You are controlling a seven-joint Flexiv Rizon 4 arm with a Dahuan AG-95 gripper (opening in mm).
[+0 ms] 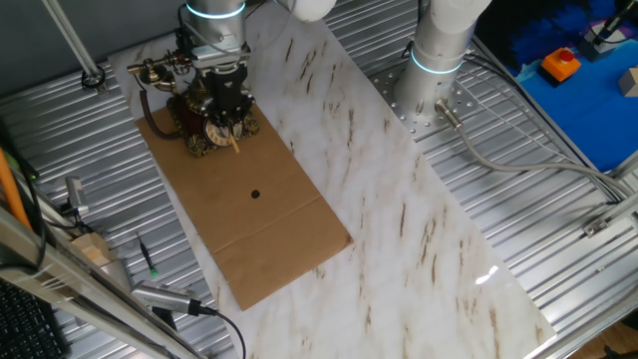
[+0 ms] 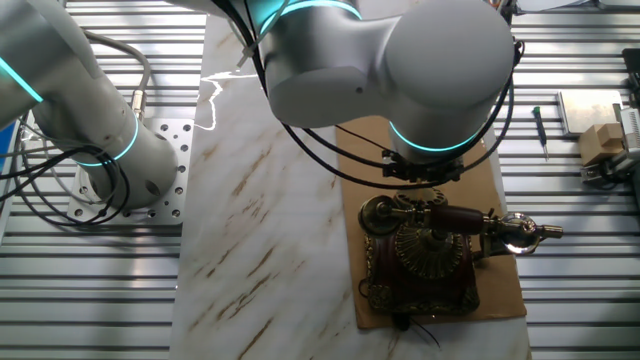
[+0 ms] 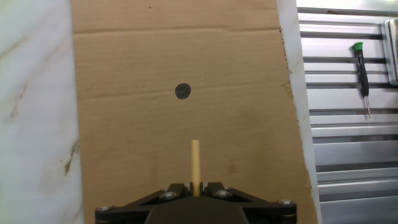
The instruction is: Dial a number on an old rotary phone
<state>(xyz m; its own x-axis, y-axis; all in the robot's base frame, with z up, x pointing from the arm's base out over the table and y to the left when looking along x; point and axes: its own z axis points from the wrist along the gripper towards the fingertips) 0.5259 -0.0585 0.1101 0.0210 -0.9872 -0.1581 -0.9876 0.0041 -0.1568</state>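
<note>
Now the end effector (image 3: 196,186) pinches a thin tan wooden stick (image 3: 195,163), hanging over bare cardboard beside the small dark-brown, brass-trimmed rotary phone (image 1: 204,118). Its pale round dial (image 1: 221,133) is not beneath the stick's tip.

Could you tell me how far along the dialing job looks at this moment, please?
Done: the end effector is shut on the stick, and the arm is at the phone on the cardboard. In hand: the stick's tip is over bare cardboard, not at the dial. Left: turning the dial; nothing shows any digit dialed, and the handset lies on its cradle.
</note>
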